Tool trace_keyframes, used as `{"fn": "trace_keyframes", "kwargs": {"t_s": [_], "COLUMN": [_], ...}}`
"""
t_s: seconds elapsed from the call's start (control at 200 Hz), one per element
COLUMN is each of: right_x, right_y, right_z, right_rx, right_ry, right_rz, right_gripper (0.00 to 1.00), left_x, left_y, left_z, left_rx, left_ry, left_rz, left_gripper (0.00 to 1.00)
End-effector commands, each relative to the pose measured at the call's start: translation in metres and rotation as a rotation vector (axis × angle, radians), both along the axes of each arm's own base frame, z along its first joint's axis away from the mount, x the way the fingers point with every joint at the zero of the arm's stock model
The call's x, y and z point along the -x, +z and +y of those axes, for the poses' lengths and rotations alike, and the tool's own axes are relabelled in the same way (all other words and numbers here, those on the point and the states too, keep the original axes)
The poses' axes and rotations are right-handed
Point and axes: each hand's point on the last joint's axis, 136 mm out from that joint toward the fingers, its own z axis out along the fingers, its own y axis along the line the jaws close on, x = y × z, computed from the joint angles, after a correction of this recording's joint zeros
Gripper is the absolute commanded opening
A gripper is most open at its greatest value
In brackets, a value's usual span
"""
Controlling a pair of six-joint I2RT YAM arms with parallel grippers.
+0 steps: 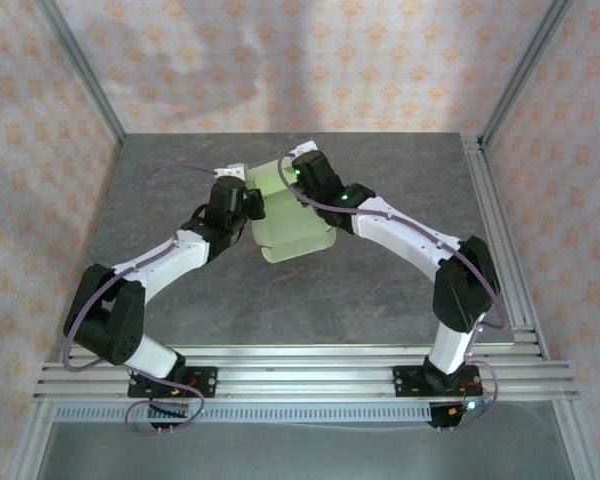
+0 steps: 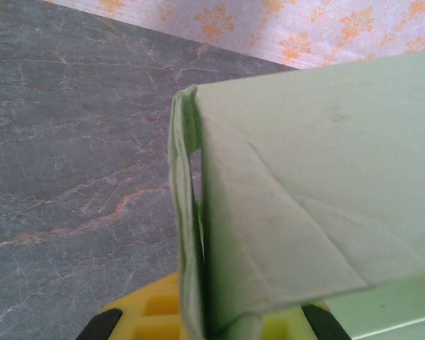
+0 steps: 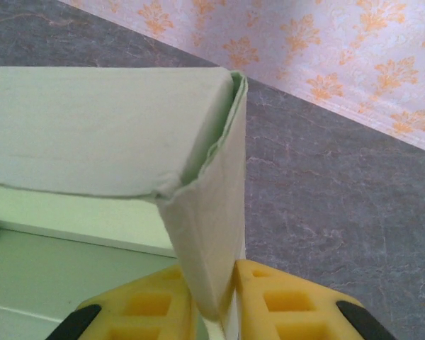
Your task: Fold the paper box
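Two walls of the paper box (image 1: 292, 215) already stood up, approx. at the counter (image 1: 400, 290) centre, a bit towards its far edge. L jaws were closed tight on the left doubled wall; R jaws were still part open around the right one. Near flap lay flat, so prob. half was left to fold.

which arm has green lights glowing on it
The right arm: two small green lights glow near its wrist, beside the paper box; the left arm has a dark wrist.

White arms (image 1: 170, 258), black joints, purple cables (image 1: 72, 325); left hand (image 2: 212, 326), right hand (image 3: 212, 304) yellow-padded.
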Motion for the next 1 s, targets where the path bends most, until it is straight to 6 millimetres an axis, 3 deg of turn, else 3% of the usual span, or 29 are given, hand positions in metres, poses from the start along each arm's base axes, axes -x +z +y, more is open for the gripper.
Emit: {"fn": "trace_keyframes", "kwargs": {"t_s": [0.0, 0.511, 0.996], "right_x": [-0.009, -0.013, -0.020], "right_y": [0.003, 0.002, 0.006], "right_z": [-0.001, -0.001, -0.015], "right_rx": [0.039, 0.224, 0.313], "right_ry": [-0.025, -0.104, -0.245], "right_rz": [-0.029, -0.101, -0.145], "right_gripper": [0.20, 0.13, 0.00], "left_x": [-0.002, -0.001, -0.003], "left_y": [0.019, 0.018, 0.018], "left_z": [-0.011, -0.012, -0.013], "left_rx": [0.042, 0.037, 0.044], "left_ry": [-0.043, -0.044, -0.047], "left_rz": [-0.042, -0.034, -0.031], "left_gripper": [0.00, 0.00, 0.00]}}
